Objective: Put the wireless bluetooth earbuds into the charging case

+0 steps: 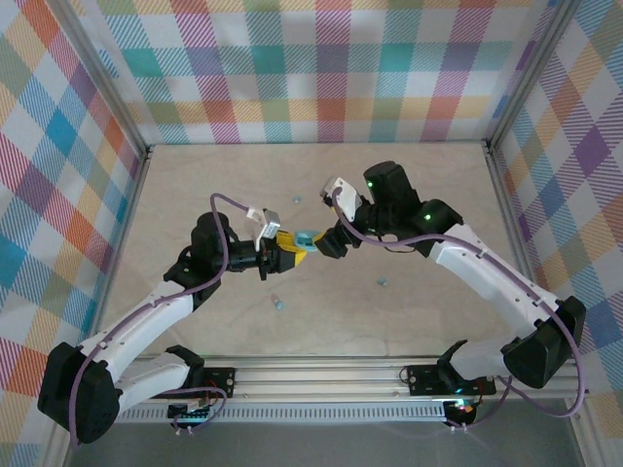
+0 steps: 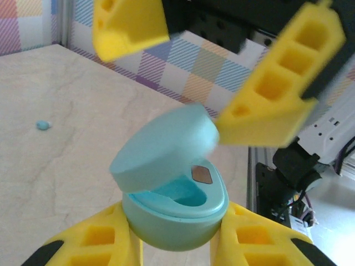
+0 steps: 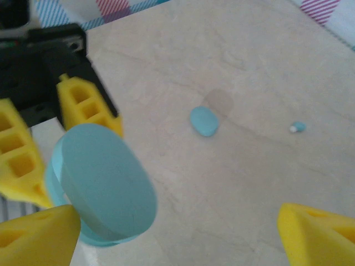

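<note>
The turquoise charging case (image 2: 172, 219) is held above the table, and my left gripper (image 2: 175, 241) is shut on its lower half. Its lid (image 2: 163, 147) stands partly raised, showing the inner well. My right gripper (image 2: 202, 61) is open, its yellow fingers (image 2: 272, 88) spread on either side of the lid with one tip against its edge. From above, the case (image 1: 305, 239) sits between the left gripper (image 1: 284, 249) and right gripper (image 1: 326, 241). Tiny pale blue earbuds (image 1: 278, 303) (image 1: 382, 281) (image 1: 297, 199) lie apart on the table. In the right wrist view, one earbud (image 3: 298, 127) lies beyond the lid (image 3: 105, 183).
A larger pale blue oval piece (image 3: 203, 121) lies on the beige tabletop; I cannot tell whether it is an earbud. Another earbud (image 2: 42, 125) lies far left in the left wrist view. Checked cloth walls (image 1: 311, 68) surround the table, with a metal rail (image 1: 321, 375) at the near edge.
</note>
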### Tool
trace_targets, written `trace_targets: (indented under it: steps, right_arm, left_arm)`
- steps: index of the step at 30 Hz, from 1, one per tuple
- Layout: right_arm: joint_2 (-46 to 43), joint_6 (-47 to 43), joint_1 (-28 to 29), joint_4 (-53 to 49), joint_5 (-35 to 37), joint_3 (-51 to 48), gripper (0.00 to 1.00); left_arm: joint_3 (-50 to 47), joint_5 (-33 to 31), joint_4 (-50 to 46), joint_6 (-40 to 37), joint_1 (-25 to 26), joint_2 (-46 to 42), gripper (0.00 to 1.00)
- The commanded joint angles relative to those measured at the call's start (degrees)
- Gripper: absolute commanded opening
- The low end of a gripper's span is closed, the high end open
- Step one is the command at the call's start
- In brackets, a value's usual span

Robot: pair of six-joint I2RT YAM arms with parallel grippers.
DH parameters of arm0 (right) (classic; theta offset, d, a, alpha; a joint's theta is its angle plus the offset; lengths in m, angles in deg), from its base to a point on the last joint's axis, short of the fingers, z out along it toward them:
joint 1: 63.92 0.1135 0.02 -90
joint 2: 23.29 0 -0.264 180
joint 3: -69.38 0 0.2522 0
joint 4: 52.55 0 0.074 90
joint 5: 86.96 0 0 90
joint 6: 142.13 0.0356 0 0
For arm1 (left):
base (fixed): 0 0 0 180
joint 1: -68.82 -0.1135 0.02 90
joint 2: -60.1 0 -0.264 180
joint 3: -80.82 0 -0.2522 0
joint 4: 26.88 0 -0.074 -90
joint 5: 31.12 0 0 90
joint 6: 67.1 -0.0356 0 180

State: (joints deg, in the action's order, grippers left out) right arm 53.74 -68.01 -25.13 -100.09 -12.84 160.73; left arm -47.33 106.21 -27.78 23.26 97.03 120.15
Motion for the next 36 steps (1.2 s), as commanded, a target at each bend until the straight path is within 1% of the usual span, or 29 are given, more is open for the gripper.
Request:
trace_targets:
  steps: [1,9,12,16,20,22,24,29,30,33,36]
  right_arm:
    - [0.9,-0.8,-0.8,1.1,0.2,2.0,0.91]
    - [2.6,0.1,-1.4,0.6,0.0,1.9,0.91]
    - [2.8,0.4,-1.5,0.8,-0.3,1.4,0.91]
    - [1.3,1.7,-1.9,2.1,-2.6,1.2,0.92]
    - [-0.5,4.0,-3.3,2.8,-4.7,1.7,0.93]
    - [-0.9,5.3,-4.2,2.5,-4.5,2.1,0.93]
    - [-1.1,6.8,-5.2,2.0,-3.2,2.5,0.94]
    - [-0.5,9.7,-7.8,-0.4,2.7,3.5,0.94]
    - [-0.2,11.8,-8.2,-1.0,3.5,3.7,0.94]
    - [1.3,13.1,-9.7,-2.8,6.5,4.5,0.94]
    - [4.7,13.8,-10.9,-5.8,9.1,6.0,0.93]
  left_arm:
    - [1.2,3.6,-0.1,-1.8,0.2,-0.5,0.04]
    - [0.8,3.2,1.2,-0.5,0.2,-0.9,0.03]
    - [0.8,1.9,1.1,0.4,0.2,-0.5,0.03]
    - [1.0,0.1,-0.1,0.8,0.2,0.1,0.03]
    - [0.9,-2.3,-0.9,0.9,0.2,0.5,0.03]
    - [0.8,-3.3,-0.9,0.9,0.2,0.6,0.03]
    - [0.8,-4.2,-0.9,0.8,0.2,0.7,0.03]
    - [0.5,-6.6,-1.0,0.7,0.1,0.8,0.03]
    - [0.4,-6.9,-0.9,0.6,0.1,0.7,0.03]
    - [0.2,-7.7,-0.8,0.5,0.1,0.5,0.03]
    - [0.0,-8.3,-0.6,0.4,0.1,0.5,0.03]
